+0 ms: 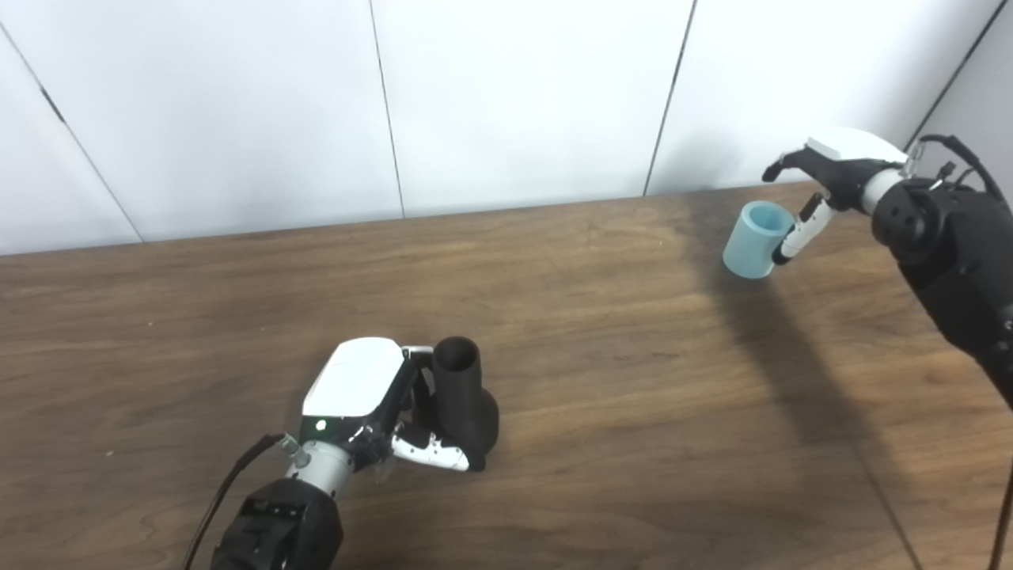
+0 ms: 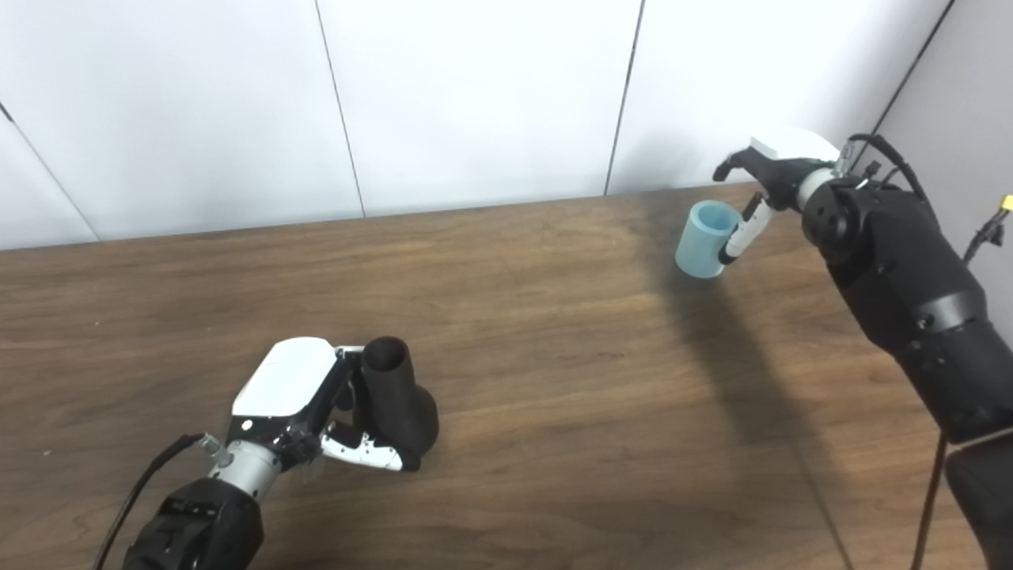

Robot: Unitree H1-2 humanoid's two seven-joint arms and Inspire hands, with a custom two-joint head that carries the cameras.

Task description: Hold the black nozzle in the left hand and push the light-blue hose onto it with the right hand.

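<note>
The black nozzle (image 1: pixel 465 408) stands upright on the wooden table (image 1: pixel 601 380) at the near left, narrow open end up. My left hand (image 1: pixel 366 389) is wrapped around it from the left, thumb (image 1: pixel 431 452) across the wide base in front and the other fingers behind. At the far right sits the short light-blue hose piece (image 1: pixel 756 239), tilted slightly, its open end facing up. My right hand (image 1: pixel 831 178) hovers over it, open; the thumb (image 1: pixel 798 235) rests against the hose's right side, while the other fingers (image 1: pixel 779 166) reach out above it without touching.
A white panelled wall (image 1: pixel 514 103) runs along the table's far edge, close behind the right hand. The right arm (image 1: pixel 950 261) casts a dark shadow down the right part of the table. Nothing else lies on the wood.
</note>
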